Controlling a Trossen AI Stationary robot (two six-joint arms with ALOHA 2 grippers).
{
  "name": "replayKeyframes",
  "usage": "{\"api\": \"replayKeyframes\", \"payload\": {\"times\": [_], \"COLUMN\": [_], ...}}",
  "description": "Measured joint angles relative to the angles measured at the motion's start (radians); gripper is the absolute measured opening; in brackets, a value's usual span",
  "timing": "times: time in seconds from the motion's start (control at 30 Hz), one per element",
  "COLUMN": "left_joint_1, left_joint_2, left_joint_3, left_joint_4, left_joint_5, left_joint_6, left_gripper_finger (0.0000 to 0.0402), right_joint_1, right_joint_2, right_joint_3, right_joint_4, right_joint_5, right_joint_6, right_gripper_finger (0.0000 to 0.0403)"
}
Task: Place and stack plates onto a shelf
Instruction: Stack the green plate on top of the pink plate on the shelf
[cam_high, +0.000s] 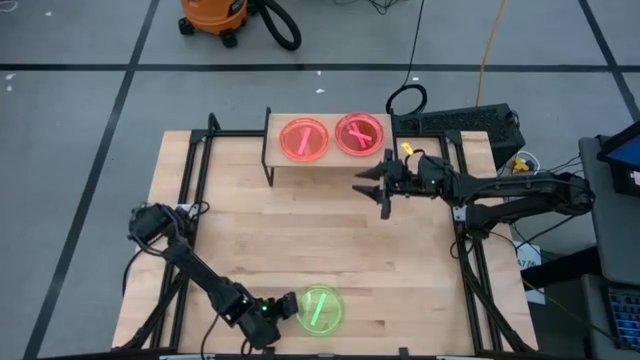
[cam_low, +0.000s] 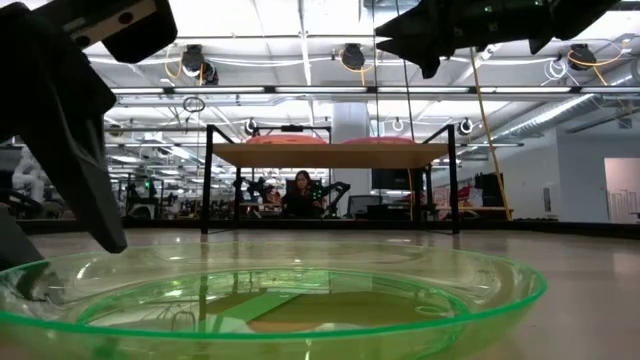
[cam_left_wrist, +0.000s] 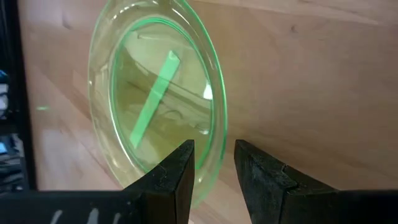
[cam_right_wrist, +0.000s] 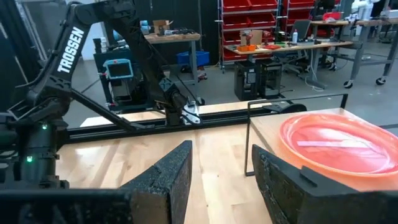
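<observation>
Green plate's (cam_left_wrist: 155, 106) rim between left claw's (cam_left_wrist: 214, 163) parted fingers.

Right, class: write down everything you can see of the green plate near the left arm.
The green plate is small, round and see-through, like neon plastic, with a raised rim and one bright green streak across its middle. It lies flat and right way up on the wooden tabletop, at the near edge, far from the shelf. The left claw has its fingers open on either side of the plate's rim, not yet closed on it. Nothing lies in it.
</observation>
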Motion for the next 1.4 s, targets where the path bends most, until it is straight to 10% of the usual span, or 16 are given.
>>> {"api": "replayKeyframes", "payload": {"times": [0.6,0.93,1.4], "left_joint_1": [0.107,0.197,0.766], "left_joint_2": [0.003,-0.236,-0.561], "left_joint_3": [0.001,0.0,0.001], "left_joint_4": [0.042,-0.186,-0.296], "left_joint_5": [0.014,-0.163,-0.18], "left_joint_6": [0.053,0.035,0.289], "left_gripper_finger": [0.0006,0.0003,0.0001], "right_joint_1": [0.016,0.027,0.067], "right_joint_2": [0.0,-0.09,-0.298], "right_joint_3": [0.0,0.0,-0.006], "right_joint_4": [-0.013,-0.127,-0.214], "right_joint_5": [-0.003,-0.004,-0.001], "right_joint_6": [0.017,0.011,-0.041], "right_gripper_finger": [0.0148,0.0148,0.0148]}}
